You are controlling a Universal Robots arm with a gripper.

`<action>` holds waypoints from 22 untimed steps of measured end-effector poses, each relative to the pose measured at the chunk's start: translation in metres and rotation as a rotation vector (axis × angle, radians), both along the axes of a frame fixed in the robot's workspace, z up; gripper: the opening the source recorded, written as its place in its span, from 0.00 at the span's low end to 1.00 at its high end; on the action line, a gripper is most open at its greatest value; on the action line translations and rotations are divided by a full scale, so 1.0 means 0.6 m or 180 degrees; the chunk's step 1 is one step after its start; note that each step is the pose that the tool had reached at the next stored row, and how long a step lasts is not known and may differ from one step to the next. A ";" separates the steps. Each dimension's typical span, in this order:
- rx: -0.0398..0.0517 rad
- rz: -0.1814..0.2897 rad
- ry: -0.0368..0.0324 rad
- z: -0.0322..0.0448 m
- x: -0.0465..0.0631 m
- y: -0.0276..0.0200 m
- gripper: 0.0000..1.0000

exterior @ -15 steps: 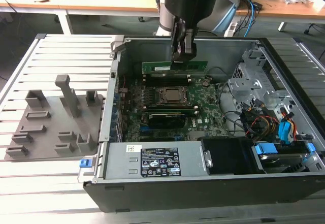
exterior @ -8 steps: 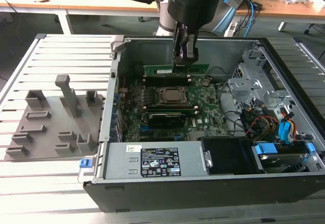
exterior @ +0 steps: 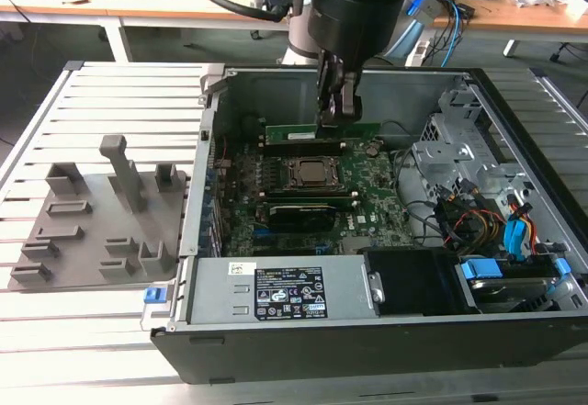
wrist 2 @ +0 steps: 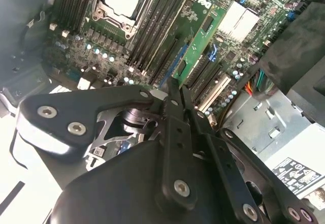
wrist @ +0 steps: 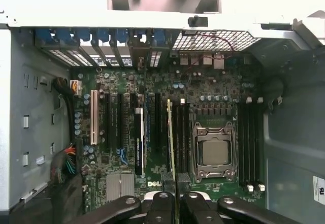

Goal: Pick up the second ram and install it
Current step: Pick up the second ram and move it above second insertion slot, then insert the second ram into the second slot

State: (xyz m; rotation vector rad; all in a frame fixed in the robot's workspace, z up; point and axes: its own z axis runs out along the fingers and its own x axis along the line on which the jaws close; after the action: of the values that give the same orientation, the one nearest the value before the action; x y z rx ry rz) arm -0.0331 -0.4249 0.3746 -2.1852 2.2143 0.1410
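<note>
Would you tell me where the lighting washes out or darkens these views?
First wrist view: the pale slatted table glares white. Second wrist view: the black hand reads as a dark mass, shut on the long green ram stick. Exterior view: even light, dimmer inside the black computer case.

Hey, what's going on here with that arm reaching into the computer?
A robot arm reaches down into an open computer case. Its gripper has its jaws shut on the second ram, a thin green stick held on edge at the memory slots right beside the processor socket. I cannot tell whether the stick is pushed fully home. A grey tray lies outside the case, on the exterior view's left.
</note>
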 end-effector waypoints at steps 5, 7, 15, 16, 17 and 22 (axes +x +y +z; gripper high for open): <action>0.0000 0.0000 0.0000 -0.008 0.002 0.0000 0.14; 0.0000 0.0000 0.0000 -0.011 0.003 0.0001 0.14; 0.0000 0.0000 0.0000 -0.012 0.003 0.0000 0.14; 0.0000 0.0000 0.0000 -0.012 0.003 0.0000 0.14; 0.0000 0.0000 0.0000 -0.012 0.003 0.0000 0.14; 0.0000 0.0000 0.0000 -0.013 0.003 0.0000 0.14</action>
State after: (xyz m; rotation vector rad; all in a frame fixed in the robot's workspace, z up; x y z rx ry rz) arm -0.0311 -0.4249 0.3670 -2.1852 2.2144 0.1411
